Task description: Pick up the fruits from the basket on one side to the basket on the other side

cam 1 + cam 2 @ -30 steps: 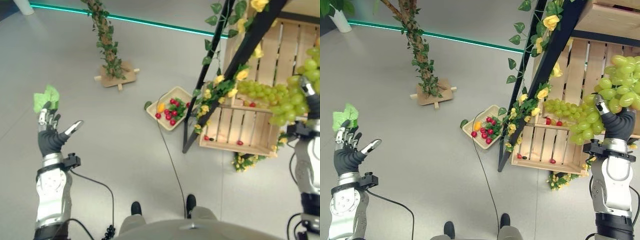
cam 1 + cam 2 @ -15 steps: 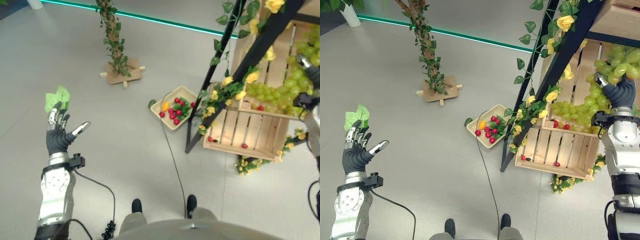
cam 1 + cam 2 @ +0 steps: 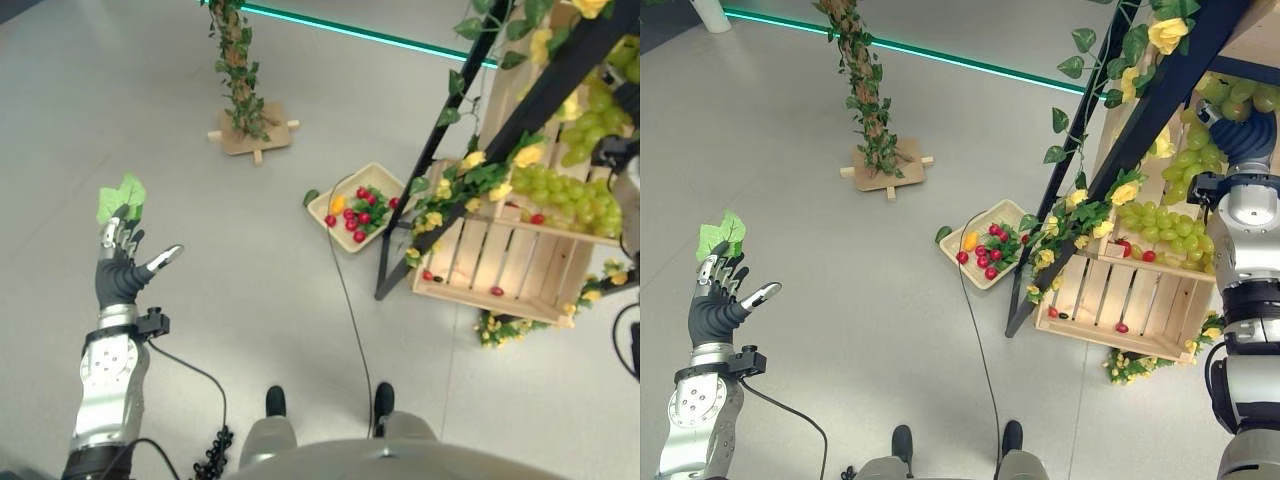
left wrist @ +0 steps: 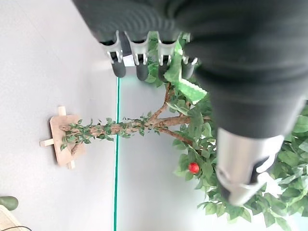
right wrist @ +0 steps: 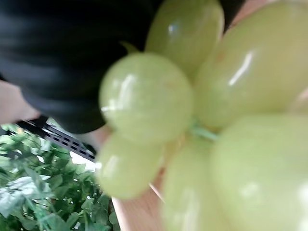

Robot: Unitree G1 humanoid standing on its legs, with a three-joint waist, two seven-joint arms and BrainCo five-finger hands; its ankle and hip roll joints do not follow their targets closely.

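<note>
- Right hand [image 3: 1243, 135] is up at the wooden crate [image 3: 1127, 300], its dark cover against a bunch of green grapes [image 3: 1175, 175]; grapes crowd its wrist view, and whether its fingers grip them, I cannot tell.
- More green grapes lie along the crate's upper slats with small red fruits among them.
- Left hand [image 3: 120, 272] is raised over the grey floor [image 3: 240, 260], fingers spread straight, thumb out, with a green leaf [image 3: 120, 195] at the fingertips.
- A shallow tray [image 3: 338, 237] of red fruits sits on the floor beside the black frame [image 3: 450, 170].
</note>
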